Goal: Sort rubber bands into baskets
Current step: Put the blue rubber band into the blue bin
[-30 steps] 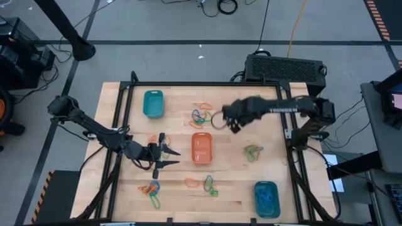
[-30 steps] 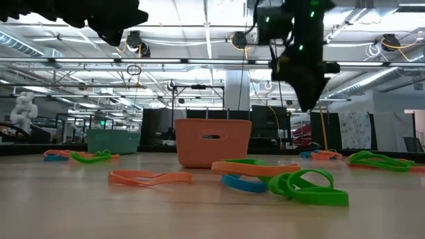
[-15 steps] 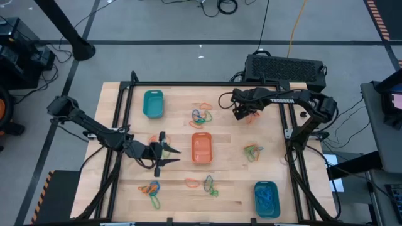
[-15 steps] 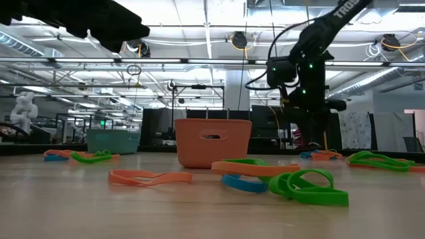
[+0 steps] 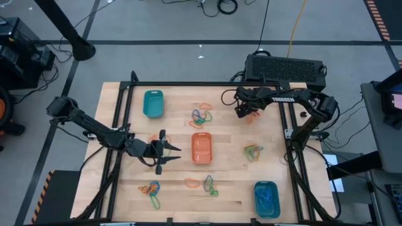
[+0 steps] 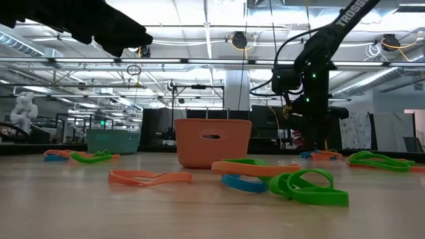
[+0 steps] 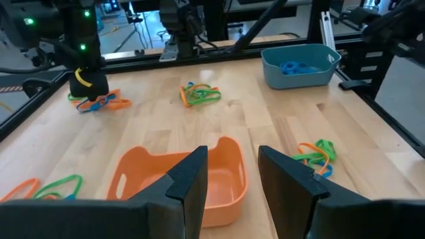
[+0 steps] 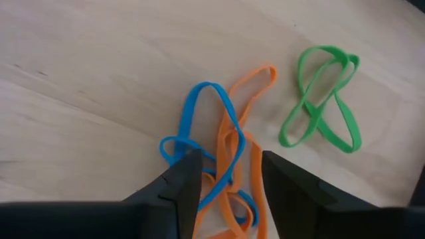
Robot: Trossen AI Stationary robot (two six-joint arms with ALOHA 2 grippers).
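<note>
My right gripper [image 5: 242,112] points down, open, over a tangle of blue [image 8: 206,129] and orange rubber bands [image 8: 240,149] at the table's far right. Its fingers stand on either side of the tangle, and a green band [image 8: 322,106] lies just beside it. My left gripper [image 5: 168,154] hovers open and nearly level, left of the orange basket [image 5: 201,148], which shows past its fingers [image 7: 229,176]. One teal basket [image 5: 152,103] stands far left. The other teal basket [image 5: 266,198], near right, holds blue bands. My right gripper comes at the blue and orange tangle [image 8: 222,179] from above, one finger on each side of it and the bands lying flat on the table. Whether the fingertips touch the bands I cannot tell.
More band piles lie far centre [image 5: 201,115], right of the orange basket [image 5: 253,152], near centre [image 5: 210,184] and near left [image 5: 152,188]. A black frame rail [image 5: 119,125] borders the table, and a black box [image 5: 286,66] stands beyond the far edge.
My right gripper has swung from above the table's middle, beside the orange basket, toward the far right and has come down over the blue and orange tangle, rolling a little on the way.
</note>
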